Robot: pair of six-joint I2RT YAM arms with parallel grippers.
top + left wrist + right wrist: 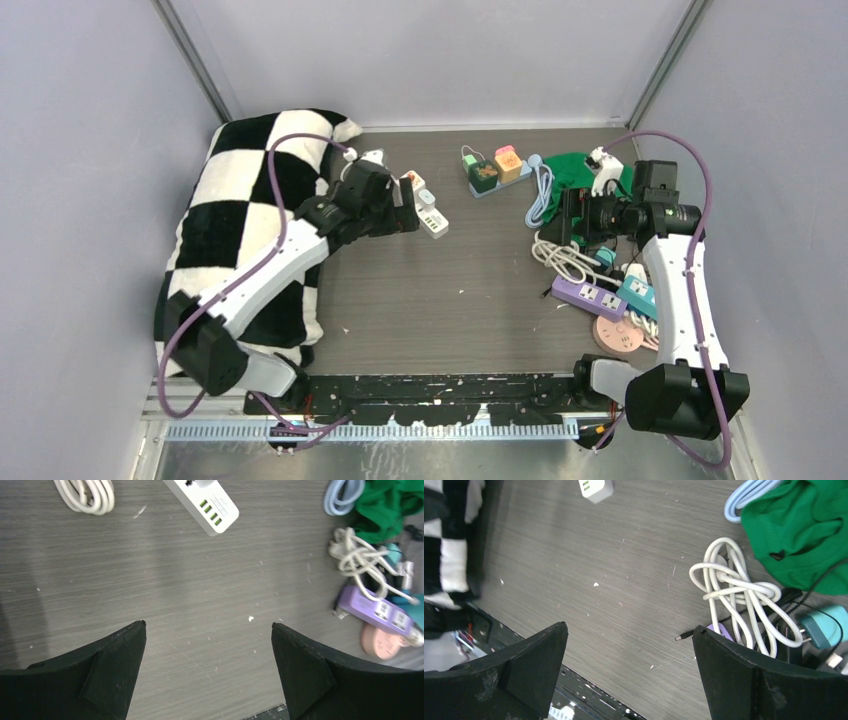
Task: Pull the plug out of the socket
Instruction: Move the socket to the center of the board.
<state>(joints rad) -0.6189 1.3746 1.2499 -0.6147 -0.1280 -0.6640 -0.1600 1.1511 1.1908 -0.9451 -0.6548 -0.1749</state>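
Observation:
A white power strip (433,220) with green ports lies left of the table's middle, with a pale plug (427,199) seated in it. It also shows at the top of the left wrist view (206,504) and the right wrist view (595,487). My left gripper (408,205) is open and empty, just beside the strip above bare table (208,630). My right gripper (568,215) is open and empty over the table (630,630), beside a white cable bundle (739,592). A pale blue strip (494,170) carrying coloured cube plugs lies at the back.
A checkered pillow (250,230) fills the left side. A green cloth (578,170), a light blue cable (540,195), a purple strip (590,297), a teal strip (637,293) and a pink round socket (622,337) crowd the right. A coiled white cord (85,495) lies near the white strip.

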